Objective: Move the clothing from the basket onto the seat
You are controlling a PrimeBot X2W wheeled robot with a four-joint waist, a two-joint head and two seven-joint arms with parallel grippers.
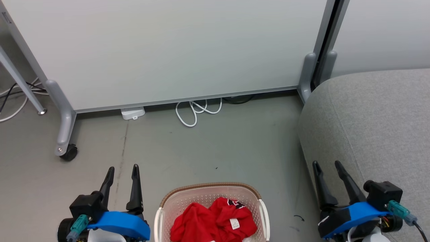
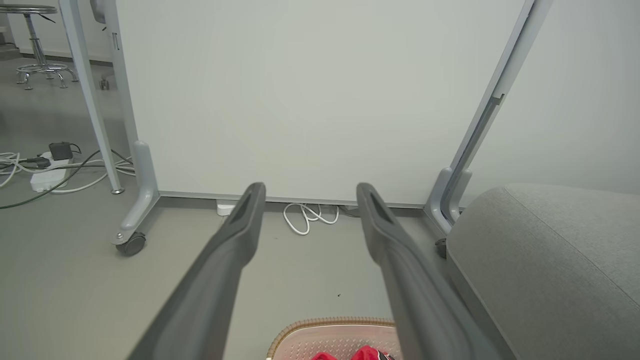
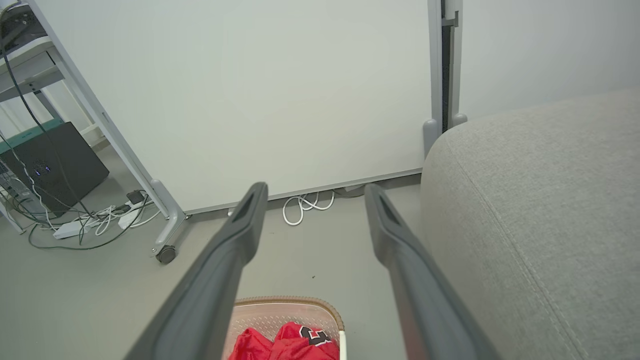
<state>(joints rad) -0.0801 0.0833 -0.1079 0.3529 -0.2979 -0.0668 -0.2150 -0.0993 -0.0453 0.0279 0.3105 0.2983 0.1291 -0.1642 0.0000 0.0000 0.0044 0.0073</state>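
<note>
The red clothing [image 1: 213,220] lies bunched in the cream basket [image 1: 174,201] with a brown rim, at the bottom centre of the head view; a small white tag and dark lettering show on it. The grey seat [image 1: 373,124] fills the right side. My left gripper [image 1: 123,169] stands open to the left of the basket, empty. My right gripper [image 1: 326,164] is open and empty, in front of the seat's edge. In the left wrist view the basket rim [image 2: 330,322] and clothing [image 2: 367,354] peek in at the bottom; the right wrist view shows the clothing [image 3: 285,342], basket [image 3: 280,302] and seat [image 3: 540,210].
A white partition panel [image 1: 174,50] on castor feet [image 1: 69,153] stands behind the basket. A coiled white cable [image 1: 196,112] and a small white box [image 1: 133,112] lie at its base. More cables and a power strip [image 2: 47,175] lie to the left. Grey floor stretches between basket and panel.
</note>
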